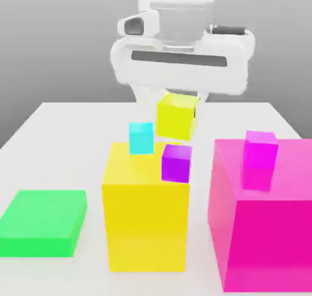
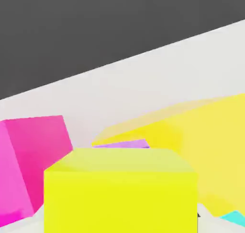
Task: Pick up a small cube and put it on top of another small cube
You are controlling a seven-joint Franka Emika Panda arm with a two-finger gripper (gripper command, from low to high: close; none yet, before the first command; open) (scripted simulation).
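A: Pale table [image 1: 49, 161], grey backdrop. My gripper [image 1: 177, 112] is clamped on the small bright-yellow cube [image 1: 175, 117], raised behind the tall yellow block [image 1: 146, 222]. Procedure?
B: Keep it level; centre over the chosen cube before lowering.
A: The exterior view shows the flat green slab [image 1: 46, 218]; the hand view doesn't.

No text, label, brand, number or sign can be read on anything here, either around the pincer or away from it.
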